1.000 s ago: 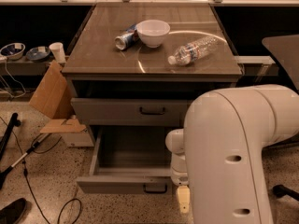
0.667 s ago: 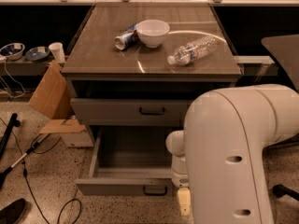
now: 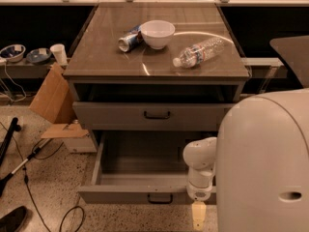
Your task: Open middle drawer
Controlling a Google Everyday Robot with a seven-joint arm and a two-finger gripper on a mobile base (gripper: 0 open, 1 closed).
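Observation:
The middle drawer (image 3: 145,193) is pulled out from the grey cabinet. Its inside is bare and its small dark bar handle (image 3: 159,197) faces the front. The drawer above it (image 3: 157,115) is closed. No drawer below it shows. My gripper (image 3: 198,216) hangs from the white wrist joint (image 3: 201,163) just right of the handle, in front of the drawer's front panel at the bottom of the view. My large white arm housing (image 3: 263,168) fills the lower right and hides the cabinet's right side.
On the cabinet top (image 3: 106,62) stand a white bowl (image 3: 157,33), a tipped can (image 3: 129,40) and a lying plastic water bottle (image 3: 200,51). A cardboard box (image 3: 53,98) leans at the left. Cables (image 3: 34,153) lie on the speckled floor.
My arm and wrist have shifted right and slightly down in the view. The drawer stays pulled out as before.

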